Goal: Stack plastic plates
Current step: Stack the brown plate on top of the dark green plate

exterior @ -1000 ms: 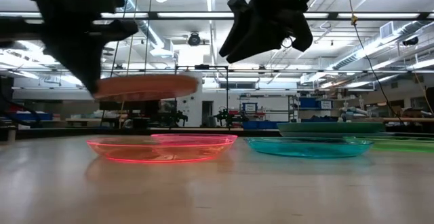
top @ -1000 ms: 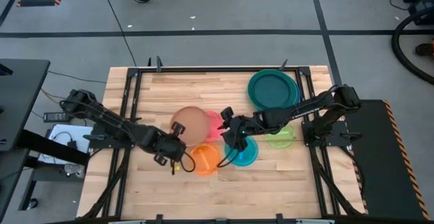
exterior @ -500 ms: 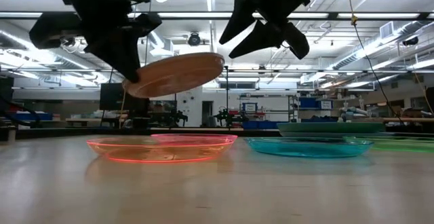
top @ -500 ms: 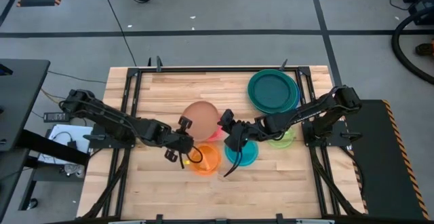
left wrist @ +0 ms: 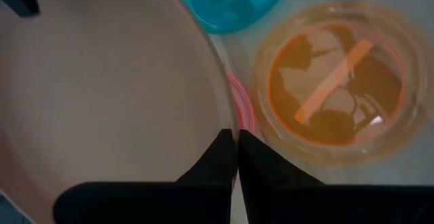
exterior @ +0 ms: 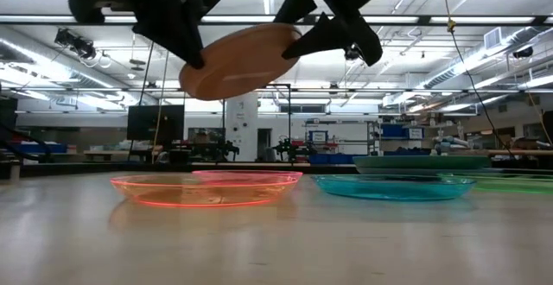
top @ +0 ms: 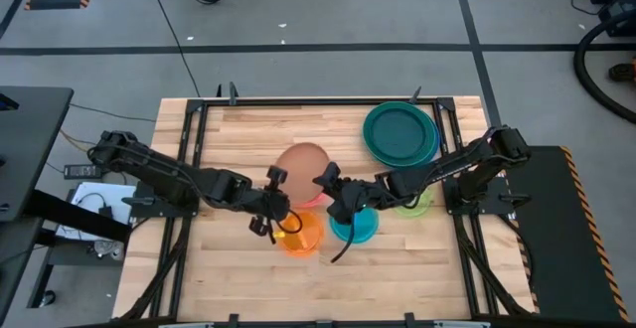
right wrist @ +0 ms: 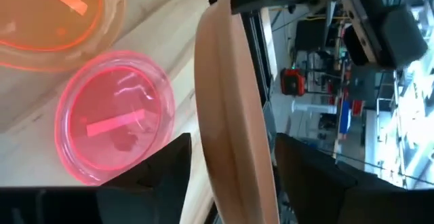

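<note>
A brown plate [top: 301, 164] hangs tilted above the table, with my left gripper [top: 271, 209] shut on it. My right gripper [top: 333, 194] is open at the plate's right side, one finger on either side of its rim [right wrist: 227, 108]. On the table lie an orange plate [top: 300, 234], a pink plate [top: 320, 194] partly under the brown one, a cyan plate [top: 356, 225] and a green plate [top: 412, 203]. A large teal plate [top: 399, 132] rests on a blue one at the far right. My left gripper pinches the brown plate's rim [left wrist: 226, 125] between its two fingers, at the plate's near-left side. The fingers slant down from the table's left. The plate is lifted clear and tilted, its held side [exterior: 192, 85] low and its opposite side [exterior: 289, 33] high. My right gripper's fingers [right wrist: 152, 173] straddle the rim; I cannot tell whether they touch it.
A dark frame [top: 298, 100] runs along the table's far edge and sides. Bare wood [top: 238, 129] lies at the far left and along the near edge [top: 397, 288].
My left gripper has risen and gone toward the table's right with the brown plate. The plate has tipped from level to slanted, its right side up. My right gripper has rolled and opened wider, and its fingers now stand astride the plate's rim.
</note>
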You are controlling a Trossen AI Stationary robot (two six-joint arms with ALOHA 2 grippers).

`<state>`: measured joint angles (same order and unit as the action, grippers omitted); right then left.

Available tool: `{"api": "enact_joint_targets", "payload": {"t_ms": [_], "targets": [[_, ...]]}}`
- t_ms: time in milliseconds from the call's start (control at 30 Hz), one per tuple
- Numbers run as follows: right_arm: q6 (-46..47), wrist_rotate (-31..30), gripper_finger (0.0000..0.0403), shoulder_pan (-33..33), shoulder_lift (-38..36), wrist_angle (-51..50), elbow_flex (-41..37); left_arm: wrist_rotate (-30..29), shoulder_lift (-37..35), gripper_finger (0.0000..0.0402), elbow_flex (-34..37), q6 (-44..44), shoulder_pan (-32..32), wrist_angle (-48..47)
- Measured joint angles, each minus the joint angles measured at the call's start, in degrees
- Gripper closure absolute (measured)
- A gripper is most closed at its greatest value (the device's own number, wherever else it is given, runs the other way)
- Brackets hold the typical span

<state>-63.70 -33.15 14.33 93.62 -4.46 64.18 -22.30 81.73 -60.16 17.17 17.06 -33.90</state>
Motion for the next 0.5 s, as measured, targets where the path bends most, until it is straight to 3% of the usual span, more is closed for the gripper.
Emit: {"api": "enact_joint_targets", "payload": {"t_ms": [267,500], "targets": [[-3.98,-2.05,0.0242,-0.71,0.02,1.06,0.0,0.06,0.0,0.0386,-0.04,0.64,-0.26,3.59],[-2.87,0.01,0.0286,-0.94,0.02,0.55,0.0,-0.01,0.0,0.0366,-0.05,0.63,-0.28,3.64]]}}
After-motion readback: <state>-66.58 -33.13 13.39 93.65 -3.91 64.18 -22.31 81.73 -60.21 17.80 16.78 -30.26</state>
